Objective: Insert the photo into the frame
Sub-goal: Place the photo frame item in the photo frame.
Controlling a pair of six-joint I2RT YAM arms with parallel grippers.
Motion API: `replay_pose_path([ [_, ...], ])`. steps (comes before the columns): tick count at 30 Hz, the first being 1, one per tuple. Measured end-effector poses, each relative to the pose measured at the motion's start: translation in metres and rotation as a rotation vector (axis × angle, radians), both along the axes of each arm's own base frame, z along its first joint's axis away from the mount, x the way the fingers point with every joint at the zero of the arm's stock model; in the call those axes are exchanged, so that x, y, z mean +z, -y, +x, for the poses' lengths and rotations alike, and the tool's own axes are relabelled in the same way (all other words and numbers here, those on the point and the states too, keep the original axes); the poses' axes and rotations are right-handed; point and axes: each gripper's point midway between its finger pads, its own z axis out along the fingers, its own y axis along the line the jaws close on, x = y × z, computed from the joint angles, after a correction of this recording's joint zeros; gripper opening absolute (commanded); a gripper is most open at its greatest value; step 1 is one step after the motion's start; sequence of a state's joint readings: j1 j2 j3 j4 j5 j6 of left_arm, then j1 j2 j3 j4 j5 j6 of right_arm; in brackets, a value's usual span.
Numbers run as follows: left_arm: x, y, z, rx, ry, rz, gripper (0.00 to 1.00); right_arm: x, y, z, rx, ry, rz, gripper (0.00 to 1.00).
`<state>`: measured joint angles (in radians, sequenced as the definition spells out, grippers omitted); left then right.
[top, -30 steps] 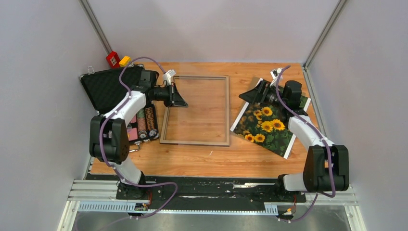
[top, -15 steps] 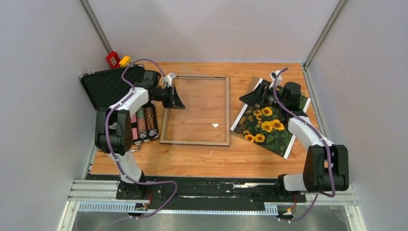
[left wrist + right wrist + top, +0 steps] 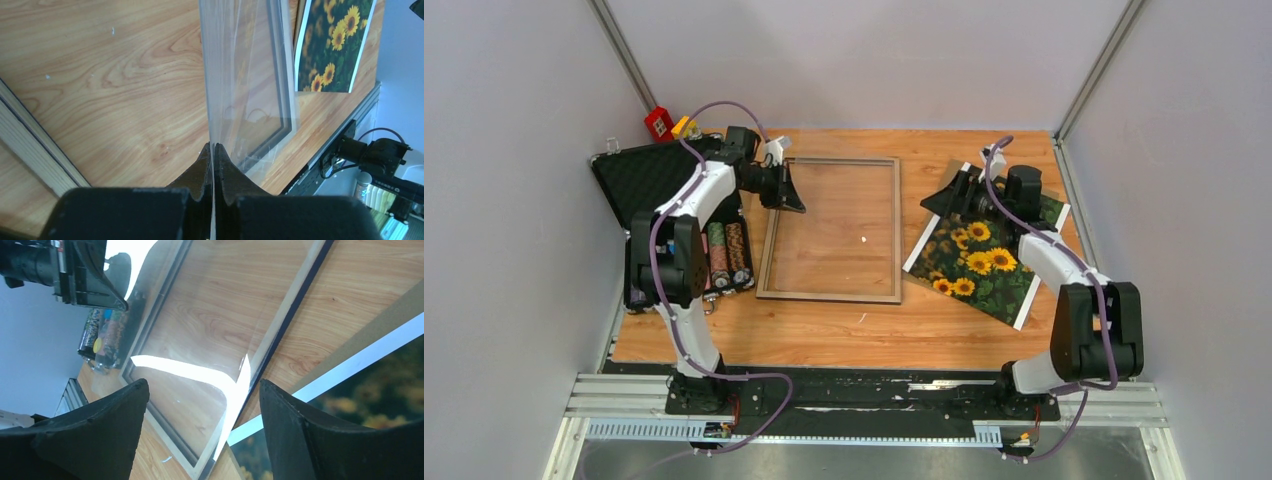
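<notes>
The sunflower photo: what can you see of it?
The photo is a large rectangular print of yellow sunflowers on dark green leaves, with white strips along two opposite edges. It lies flat and askew on the wooden table, right of the frame and apart from it. A brown panel peeks from under its far end. The open right gripper hangs by its far corner, not gripping it.
</notes>
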<state>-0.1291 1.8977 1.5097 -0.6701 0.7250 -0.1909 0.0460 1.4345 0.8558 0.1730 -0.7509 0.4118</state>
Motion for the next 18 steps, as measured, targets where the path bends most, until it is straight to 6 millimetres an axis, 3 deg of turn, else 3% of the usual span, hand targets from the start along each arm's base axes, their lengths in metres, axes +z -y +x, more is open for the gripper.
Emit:
replay_pose_path([
  [7,-0.003,-0.005,0.01,-0.018,0.007,0.051,0.0,-0.021,-0.005,0.021,-0.004,-0.037,-0.049,0.77],
  [18,-0.01,-0.011,0.023,-0.025,0.009,0.108,0.0,-0.052,-0.037,0.049,0.03,-0.02,-0.173,0.72],
])
